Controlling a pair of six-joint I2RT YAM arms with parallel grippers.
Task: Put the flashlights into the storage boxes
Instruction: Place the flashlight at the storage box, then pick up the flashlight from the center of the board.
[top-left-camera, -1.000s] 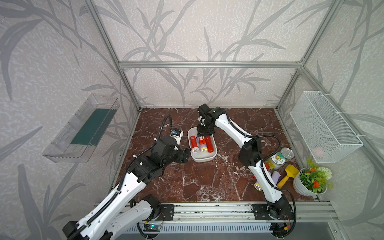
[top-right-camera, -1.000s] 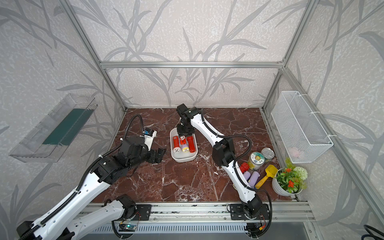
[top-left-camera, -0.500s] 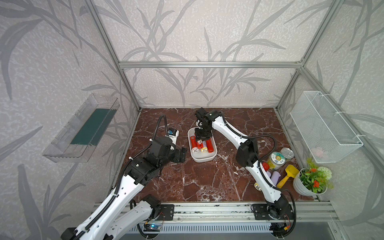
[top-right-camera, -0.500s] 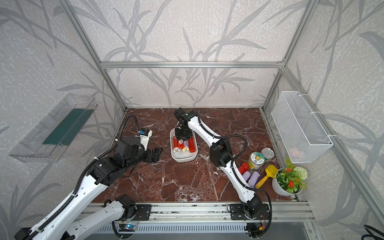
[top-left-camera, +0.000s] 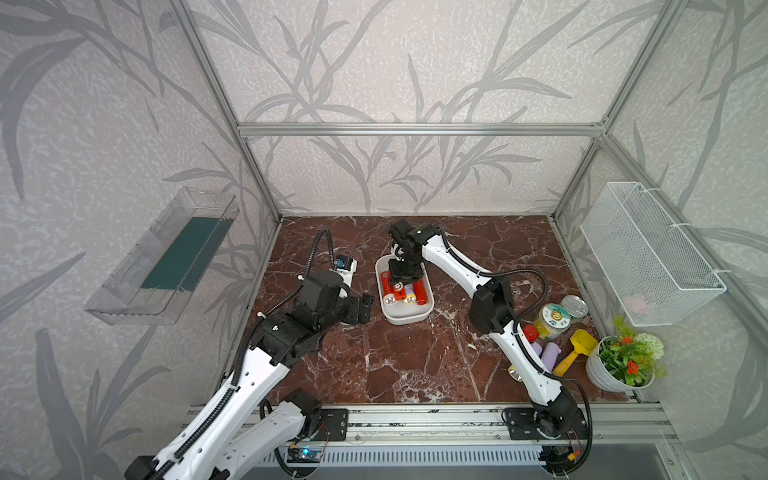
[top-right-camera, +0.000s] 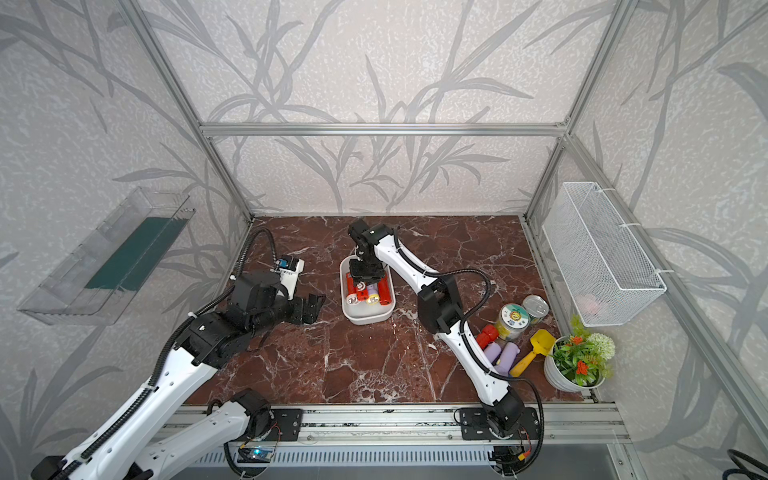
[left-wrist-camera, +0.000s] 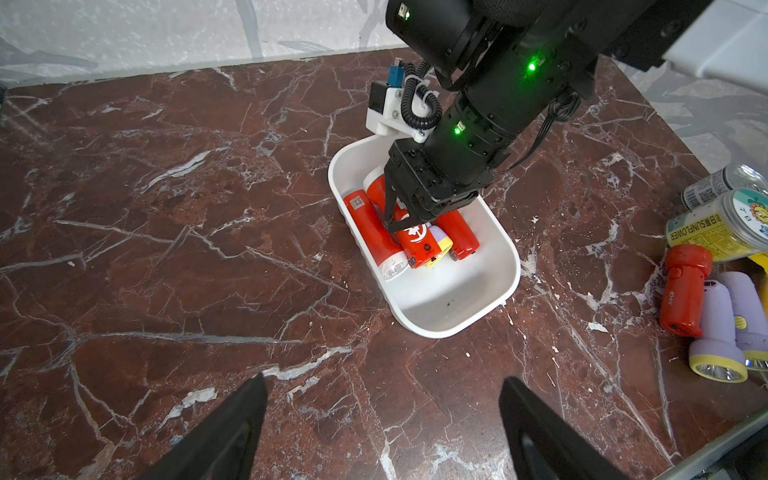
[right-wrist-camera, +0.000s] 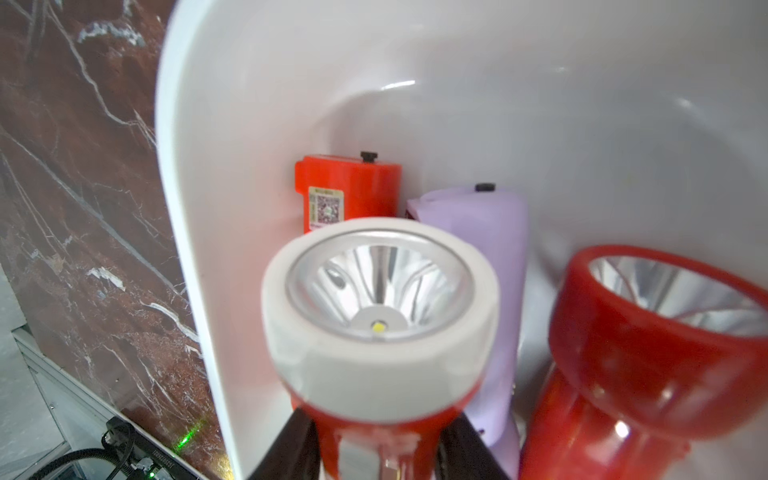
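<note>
I call the rail (top-left-camera: 415, 420) nearest me six o'clock and the back wall twelve.

At about four o'clock on the floor (top-left-camera: 395, 365), close by the right arm's lower link, lie the loose torches. They are a red one (left-wrist-camera: 683, 291) and two lavender ones (left-wrist-camera: 717, 328), packed side by side and touching. Just past them, toward three o'clock, are a yellow shovel (top-left-camera: 575, 350), a plant pot (top-left-camera: 611, 380) and two jars (top-left-camera: 552, 320).

The left gripper (top-left-camera: 365, 308) hangs at the tray's nine o'clock side and points at it. Its jaws are wide apart with nothing between them.

The tray (top-left-camera: 409, 321) sits mid-floor, a little toward twelve, with its long axis running six to twelve. Its six o'clock end is bare white. The torches inside lie lengthwise, crowded into the twelve o'clock part. A red torch with a square code label (left-wrist-camera: 372, 232) is on the nine o'clock side, and a plain red torch (left-wrist-camera: 457, 235) is on the three o'clock side. Between them a lavender torch (left-wrist-camera: 436, 237) shows beside a third red body.

The right gripper (right-wrist-camera: 376, 451) reaches down into the tray from twelve o'clock. In the right wrist view its black fingers (right-wrist-camera: 291, 449) press on either side of the red body of a white-headed torch (right-wrist-camera: 380, 307), so I read it as clamped on that torch. The lavender torch lies right against it. I cannot tell whether the gripped torch rests on the tray floor or on its neighbours.

Farthest out, a clear bin (top-left-camera: 166, 266) hangs on the nine o'clock wall and a wire basket (top-left-camera: 648, 257) on the three o'clock wall.
</note>
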